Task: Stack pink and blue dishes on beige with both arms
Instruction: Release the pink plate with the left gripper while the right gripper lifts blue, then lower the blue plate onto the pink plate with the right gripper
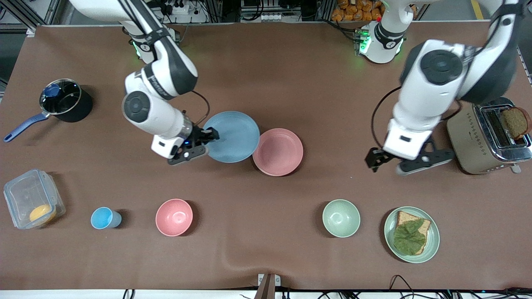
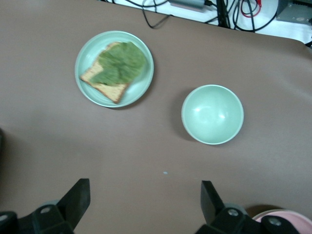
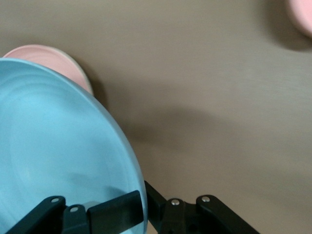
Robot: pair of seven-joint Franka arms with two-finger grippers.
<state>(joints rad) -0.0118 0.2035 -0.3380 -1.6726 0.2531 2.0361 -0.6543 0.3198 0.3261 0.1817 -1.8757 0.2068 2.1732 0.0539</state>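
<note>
My right gripper (image 1: 210, 135) is shut on the rim of the light blue plate (image 1: 231, 136), one finger above the rim and one below (image 3: 141, 200). That blue plate (image 3: 58, 156) hangs well above the table, and its edge overlaps the pale pink plate (image 1: 277, 151). The pink plate (image 3: 46, 57) lies on the beige plate, of which only a thin cream edge (image 3: 86, 77) shows. My left gripper (image 1: 386, 164) hovers open over bare table between the pink plate and the toaster, with nothing between its fingers (image 2: 145, 192). A sliver of the pink plate (image 2: 287, 214) shows beside it.
A toaster (image 1: 484, 139) holding bread stands at the left arm's end. Nearer the camera are a green plate (image 1: 432, 243) with bread and a leaf, a green bowl (image 1: 341, 218), a pink bowl (image 1: 174, 217), a blue cup (image 1: 104, 218) and a plastic box (image 1: 31, 199). A black saucepan (image 1: 66, 100) stands at the right arm's end.
</note>
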